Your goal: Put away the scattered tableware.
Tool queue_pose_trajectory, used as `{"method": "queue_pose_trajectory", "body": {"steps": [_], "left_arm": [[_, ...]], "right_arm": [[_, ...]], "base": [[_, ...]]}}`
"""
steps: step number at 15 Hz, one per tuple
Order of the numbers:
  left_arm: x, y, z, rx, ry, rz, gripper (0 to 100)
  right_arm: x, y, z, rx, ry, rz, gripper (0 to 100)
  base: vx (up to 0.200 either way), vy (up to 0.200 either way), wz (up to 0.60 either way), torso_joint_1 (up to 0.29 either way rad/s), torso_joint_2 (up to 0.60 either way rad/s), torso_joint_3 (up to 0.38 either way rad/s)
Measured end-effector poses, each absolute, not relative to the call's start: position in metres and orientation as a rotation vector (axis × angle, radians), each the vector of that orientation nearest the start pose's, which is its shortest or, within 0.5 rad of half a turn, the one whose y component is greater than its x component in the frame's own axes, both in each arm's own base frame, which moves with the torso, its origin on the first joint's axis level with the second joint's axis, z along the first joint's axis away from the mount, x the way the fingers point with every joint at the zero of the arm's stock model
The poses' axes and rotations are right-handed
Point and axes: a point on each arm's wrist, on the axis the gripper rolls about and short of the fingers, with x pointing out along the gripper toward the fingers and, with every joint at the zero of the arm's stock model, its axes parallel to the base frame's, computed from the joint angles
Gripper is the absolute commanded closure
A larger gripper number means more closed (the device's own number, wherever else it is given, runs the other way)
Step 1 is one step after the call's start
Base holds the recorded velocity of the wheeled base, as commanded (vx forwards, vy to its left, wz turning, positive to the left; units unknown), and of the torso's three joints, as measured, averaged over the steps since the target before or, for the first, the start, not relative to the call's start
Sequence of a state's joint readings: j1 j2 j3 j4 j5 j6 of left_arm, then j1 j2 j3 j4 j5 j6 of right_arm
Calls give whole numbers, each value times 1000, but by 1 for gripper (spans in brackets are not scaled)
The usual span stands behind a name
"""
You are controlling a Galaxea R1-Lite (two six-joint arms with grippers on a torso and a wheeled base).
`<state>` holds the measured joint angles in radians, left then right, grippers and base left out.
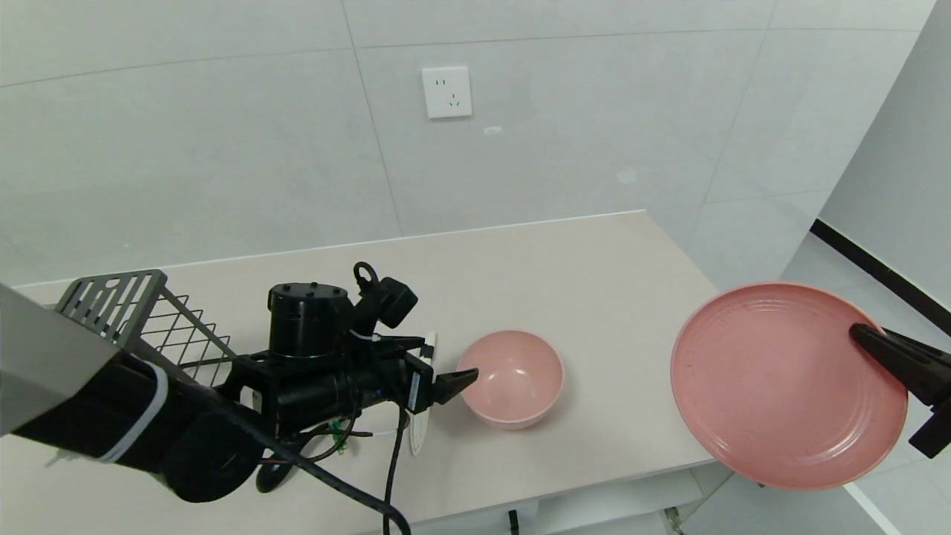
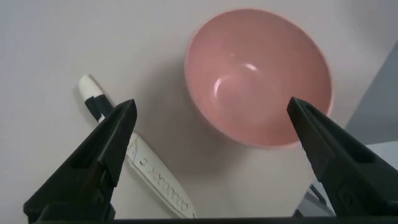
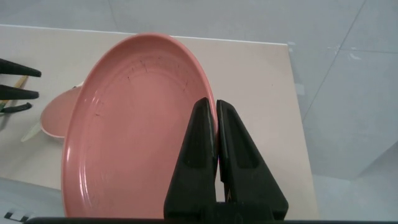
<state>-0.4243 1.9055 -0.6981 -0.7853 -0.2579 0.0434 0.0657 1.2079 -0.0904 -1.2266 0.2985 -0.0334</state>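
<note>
Tableware is partly in hand. Over the middle of the bench, the left gripper (image 1: pixel 459 383) hangs with fingers wide, between the white utensil (image 2: pixel 149 174) and the pink bowl (image 1: pixel 511 377). Past the bench's right edge, the right gripper (image 3: pixel 214 109) has its fingers pinched on the pink plate's (image 1: pixel 780 386) rim. Grasping the bowl looks next, which means closing the left gripper on it while the right holds the plate still.

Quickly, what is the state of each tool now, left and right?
Left tool: open, holding nothing, near the pink bowl.
Right tool: closed on the rim of the pink plate.
</note>
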Motion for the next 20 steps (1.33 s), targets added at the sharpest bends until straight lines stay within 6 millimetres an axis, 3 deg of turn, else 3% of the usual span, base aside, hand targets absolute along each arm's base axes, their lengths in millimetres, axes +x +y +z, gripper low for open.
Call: {"method": "queue_pose_trajectory", "body": {"steps": [6,11,18,19,20], "left_arm": [[327,-162,85,35,433,-675,0],[324,-180,71,-16,492,-626,0],[318,-183,55,-13,542,-622,0],[317,-184,52,-20,553,-625,100],[316,-185,50,-28,566,-629,100]], "right_arm": [[138,16,165,-44,-105,362,100],[138,16,164,-43,-99,363,100],[138,16,164,-43,-97,364,100],[138,16,164,-43,-97,364,100],[138,16,164,-43,-97,364,100]], "base": [[0,0,0,0,0,0],[0,0,0,0,0,0],[0,0,0,0,0,0],[0,0,0,0,0,0],[0,0,0,0,0,0]]}}
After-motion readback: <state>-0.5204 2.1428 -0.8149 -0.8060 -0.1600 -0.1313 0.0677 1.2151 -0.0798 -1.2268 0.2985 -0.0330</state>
